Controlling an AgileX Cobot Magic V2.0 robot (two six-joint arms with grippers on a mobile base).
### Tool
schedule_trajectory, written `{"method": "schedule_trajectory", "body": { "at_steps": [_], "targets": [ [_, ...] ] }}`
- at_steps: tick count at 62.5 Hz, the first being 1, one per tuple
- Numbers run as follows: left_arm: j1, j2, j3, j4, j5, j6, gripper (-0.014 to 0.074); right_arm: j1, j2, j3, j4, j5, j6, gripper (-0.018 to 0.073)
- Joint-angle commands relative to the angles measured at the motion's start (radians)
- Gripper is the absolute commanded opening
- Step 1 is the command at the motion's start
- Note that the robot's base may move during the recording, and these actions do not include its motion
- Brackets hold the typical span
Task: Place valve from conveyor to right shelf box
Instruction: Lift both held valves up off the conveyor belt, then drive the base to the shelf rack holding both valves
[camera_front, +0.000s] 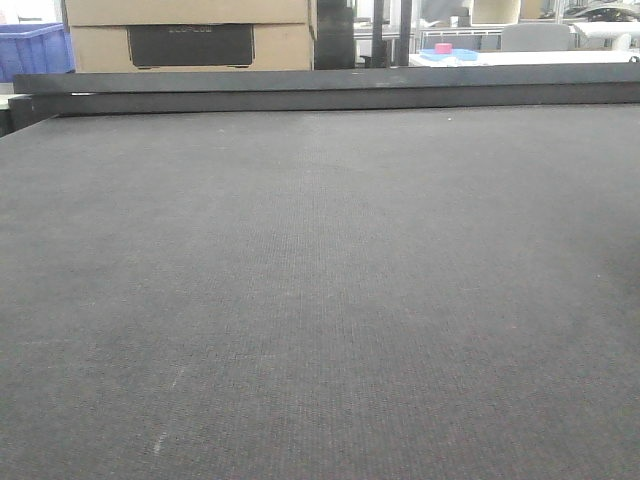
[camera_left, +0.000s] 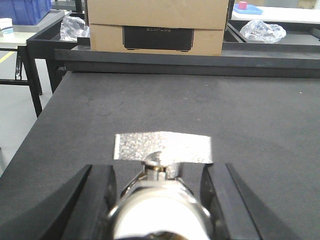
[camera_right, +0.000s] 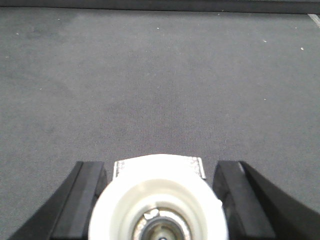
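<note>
The dark grey woven conveyor (camera_front: 320, 300) fills the front view, with its black frame bar (camera_front: 330, 90) along the far edge; no valve or gripper shows there. In the left wrist view my left gripper (camera_left: 160, 170) has its black fingers (camera_left: 97, 200) against a shiny metal valve (camera_left: 160, 210) with a flat silver handle (camera_left: 162, 147), over the belt (camera_left: 200, 110). In the right wrist view my right gripper (camera_right: 161, 165) is closed on a second valve (camera_right: 157, 200), seen end-on as a white round flange, above the belt (camera_right: 160, 75). The right shelf box is out of view.
A cardboard box (camera_front: 190, 35) with a black insert stands behind the conveyor's far bar, also in the left wrist view (camera_left: 155, 25). A blue crate (camera_front: 35, 50) is at far left. Clear plastic bags (camera_left: 260, 31) lie behind the bar. The belt's left edge (camera_left: 45, 125) drops to floor.
</note>
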Motion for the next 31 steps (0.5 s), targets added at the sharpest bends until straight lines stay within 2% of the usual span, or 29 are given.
{"method": "schedule_trajectory", "body": {
  "at_steps": [1, 31],
  "targets": [
    [-0.001, -0.008, -0.005, -0.008, -0.057, -0.003, -0.0111, -0.004, -0.009, -0.007, -0.005, -0.075, 0.000, -0.0162],
    [-0.001, -0.008, -0.005, -0.008, -0.057, -0.003, -0.0111, -0.004, -0.009, -0.007, -0.005, -0.075, 0.000, -0.0162]
  ]
}}
